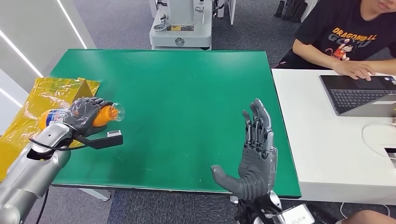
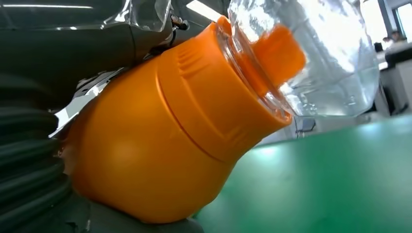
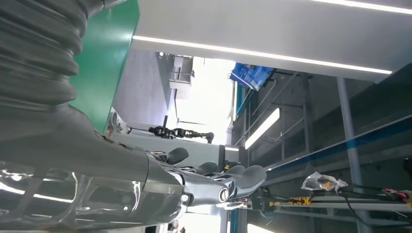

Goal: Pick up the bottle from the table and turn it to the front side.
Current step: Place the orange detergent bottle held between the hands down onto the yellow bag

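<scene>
Bottle (image 1: pixel 100 115) is held clear above the green table (image 1: pixel 187 102) at its nine-o'clock edge, clamped in the left hand (image 1: pixel 84 116), whose fingers are wrapped round the body. Its long axis runs sideways, with the clear cap (image 2: pixel 311 53) aimed toward three o'clock. The right hand (image 1: pixel 254 154) is raised near five o'clock, fingers spread and empty, well apart.
</scene>
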### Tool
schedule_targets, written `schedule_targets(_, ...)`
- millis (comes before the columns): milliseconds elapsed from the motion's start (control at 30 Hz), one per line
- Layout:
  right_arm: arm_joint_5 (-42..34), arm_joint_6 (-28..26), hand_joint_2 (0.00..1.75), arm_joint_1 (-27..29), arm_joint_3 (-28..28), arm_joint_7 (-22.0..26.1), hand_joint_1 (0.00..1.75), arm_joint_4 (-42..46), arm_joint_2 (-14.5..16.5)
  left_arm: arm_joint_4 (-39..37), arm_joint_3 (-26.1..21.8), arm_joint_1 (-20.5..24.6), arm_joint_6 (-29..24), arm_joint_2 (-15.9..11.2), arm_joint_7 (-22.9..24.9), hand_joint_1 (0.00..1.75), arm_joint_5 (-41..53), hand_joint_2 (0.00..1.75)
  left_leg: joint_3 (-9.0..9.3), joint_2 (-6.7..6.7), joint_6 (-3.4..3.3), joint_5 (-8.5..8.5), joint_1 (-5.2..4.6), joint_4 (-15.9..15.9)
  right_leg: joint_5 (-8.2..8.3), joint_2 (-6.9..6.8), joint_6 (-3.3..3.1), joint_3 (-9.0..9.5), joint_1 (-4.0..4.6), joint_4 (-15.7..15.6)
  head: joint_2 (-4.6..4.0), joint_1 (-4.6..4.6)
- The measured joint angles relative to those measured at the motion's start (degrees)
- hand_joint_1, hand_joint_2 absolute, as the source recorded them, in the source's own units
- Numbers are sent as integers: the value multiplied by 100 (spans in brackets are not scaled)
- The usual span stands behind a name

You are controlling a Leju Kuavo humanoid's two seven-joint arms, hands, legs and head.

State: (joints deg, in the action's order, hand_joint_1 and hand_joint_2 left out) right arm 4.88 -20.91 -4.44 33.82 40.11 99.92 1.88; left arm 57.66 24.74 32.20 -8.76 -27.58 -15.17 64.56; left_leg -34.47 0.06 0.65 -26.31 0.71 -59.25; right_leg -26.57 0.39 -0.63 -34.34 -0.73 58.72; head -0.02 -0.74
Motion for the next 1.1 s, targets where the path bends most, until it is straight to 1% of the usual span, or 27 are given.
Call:
schedule_targets(233, 128, 100, 175, 5, -64, 0, 0, 19, 114, -1199, 367, 353, -16, 47, -227, 175, 333, 175, 0, 2, 0, 0, 0, 0, 2, 2, -2, -1, 0, 0, 0, 0)
schedule_targets(467, 208, 9, 175, 24, -64, 0, 0, 18, 174, -2446, 631, 766, -157, 283, -527, 175, 525, 175, 0, 0, 0, 0, 0, 0, 2, 0, -2, 0, 0, 0, 0, 0)
schedule_targets(567, 232, -39, 175, 57, -64, 0, 0, 16, 183, -2817, 691, 840, -302, 386, -488, 175, 560, 175, 0, 1, 0, 0, 0, 0, 2, 1, -2, 0, -1, 0, 0, 1)
schedule_targets(700, 231, -78, 175, 103, -54, 0, 0, 15, 183, -3149, 744, 880, -446, 487, -278, 175, 633, 175, 0, -1, 0, 0, 0, 0, 1, -2, -2, 1, -1, 0, 0, 0)
schedule_targets(833, 217, -144, 175, 124, -25, 0, 0, -8, 183, -3348, 763, 909, -753, 551, -32, 3, 628, 175, 1, -3, 1, 0, 0, 1, 1, -3, -2, 3, -1, 0, 0, 1)
schedule_targets(933, 188, -236, 175, 142, 8, 0, 0, -40, 183, -3456, 763, 901, -991, 599, 212, 0, 606, 175, 1, -3, 2, 1, 2, 1, 2, -4, -2, 4, 0, 0, 0, 1)
schedule_targets(1100, 159, -342, 175, 145, 83, 0, 0, -85, 176, -3558, 763, 937, -900, 653, 412, 0, 604, 175, 7, -4, 2, 2, 0, 1, 2, -5, -3, 11, 0, 0, 0, 0)
